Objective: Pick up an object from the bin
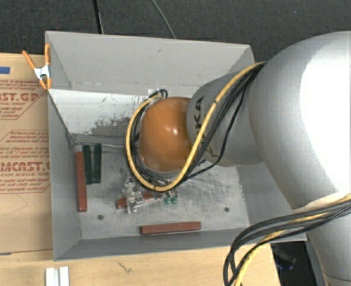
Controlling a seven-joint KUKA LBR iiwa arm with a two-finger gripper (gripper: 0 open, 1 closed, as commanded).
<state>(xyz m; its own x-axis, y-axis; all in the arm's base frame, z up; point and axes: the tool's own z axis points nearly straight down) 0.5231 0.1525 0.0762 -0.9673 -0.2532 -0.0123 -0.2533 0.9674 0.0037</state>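
We are viewing the jaws hanging low at the middle of the grey metal bin [61, 207], just beside a small reddish-brown block [121, 204]; we cannot tell their opening.

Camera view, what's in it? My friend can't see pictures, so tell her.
A silver robot arm reaches from the right into a grey metal bin, its gripper over the middle of the floor. A dark green block and a brown stick lie side by side at the left, and a reddish-brown bar lies along the near wall.
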